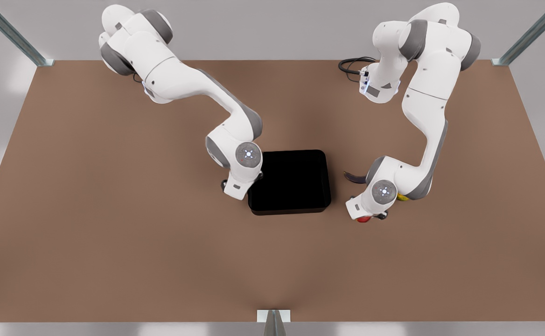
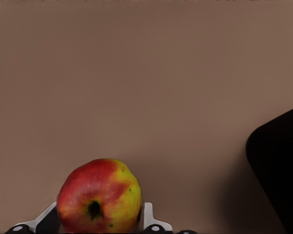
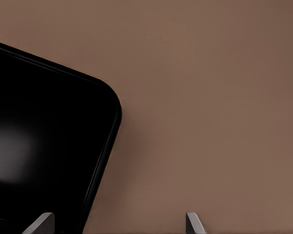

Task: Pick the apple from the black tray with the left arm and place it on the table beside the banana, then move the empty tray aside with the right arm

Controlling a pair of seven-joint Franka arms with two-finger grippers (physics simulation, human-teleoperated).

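Left tool [image 2: 98, 229] pinches one apple [image 2: 98, 196]; right tool [image 3: 119, 225] spread beside one black tray [image 3: 44, 146].

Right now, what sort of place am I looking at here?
Probably a simulated lab workcell: a plain brown table under two white arms, metal frame struts at its corners, and blank grey walls. The left gripper holds the apple; the right gripper straddles the black tray edge.

pale grey walls [image 1: 272, 28], metal corner posts [image 1: 16, 37]
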